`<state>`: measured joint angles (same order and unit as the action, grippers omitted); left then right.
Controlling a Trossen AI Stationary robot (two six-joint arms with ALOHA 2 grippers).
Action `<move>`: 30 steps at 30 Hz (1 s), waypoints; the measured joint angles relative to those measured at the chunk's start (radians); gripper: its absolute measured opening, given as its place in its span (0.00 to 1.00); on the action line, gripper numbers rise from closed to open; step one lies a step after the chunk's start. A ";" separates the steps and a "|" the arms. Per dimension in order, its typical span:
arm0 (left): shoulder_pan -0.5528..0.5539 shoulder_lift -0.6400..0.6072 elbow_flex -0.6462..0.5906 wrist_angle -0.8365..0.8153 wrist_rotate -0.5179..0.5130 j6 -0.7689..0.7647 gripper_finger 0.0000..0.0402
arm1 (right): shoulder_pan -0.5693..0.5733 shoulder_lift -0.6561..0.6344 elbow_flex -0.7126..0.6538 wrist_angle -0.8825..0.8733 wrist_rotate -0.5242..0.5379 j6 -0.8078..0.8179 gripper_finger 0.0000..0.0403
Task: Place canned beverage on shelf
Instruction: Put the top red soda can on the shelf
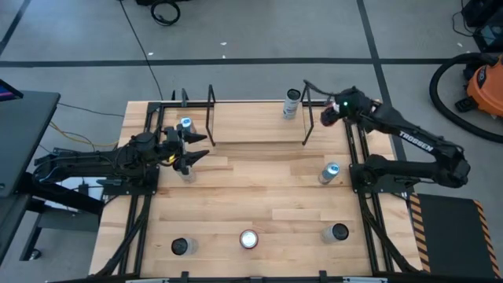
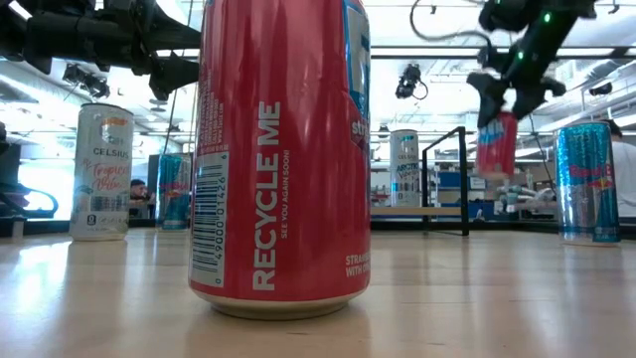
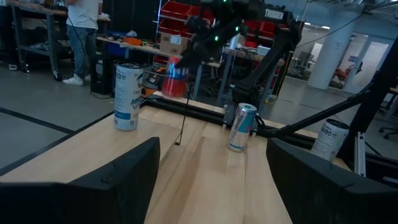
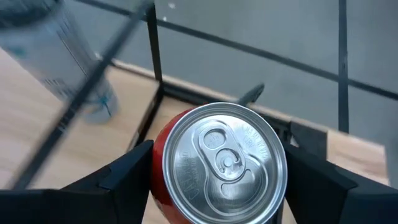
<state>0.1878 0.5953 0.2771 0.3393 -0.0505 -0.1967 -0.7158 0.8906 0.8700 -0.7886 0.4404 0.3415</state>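
The left gripper (image 1: pixel 191 149) hangs over the left side of the bench (image 1: pixel 259 189), fingers (image 3: pixel 118 180) half apart and holding nothing; a can stands just beside it. The shelf (image 1: pixel 255 118) lies at the far edge of the bench, and a white can (image 1: pixel 291 104) stands at its right end. The right gripper (image 1: pixel 328 118) is just right of the shelf's right uprights, in the air; its fingers (image 4: pixel 121 174) are closed on both sides of a red can (image 4: pixel 217 165), which it holds upright above the bench. The low view and the left wrist view show this can (image 2: pixel 496 144) clear of the wood. Another red can (image 2: pixel 283 149) fills the low view; from above it stands at the near edge (image 1: pixel 248 239).
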 joint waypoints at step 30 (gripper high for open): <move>0.000 0.000 0.000 0.000 0.000 0.002 0.74 | 0.204 0.189 0.260 0.308 -0.282 -0.268 0.75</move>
<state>0.1879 0.5953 0.2771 0.3393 -0.0507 -0.1947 -0.5122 1.0798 1.1301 -0.4807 0.1588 0.0737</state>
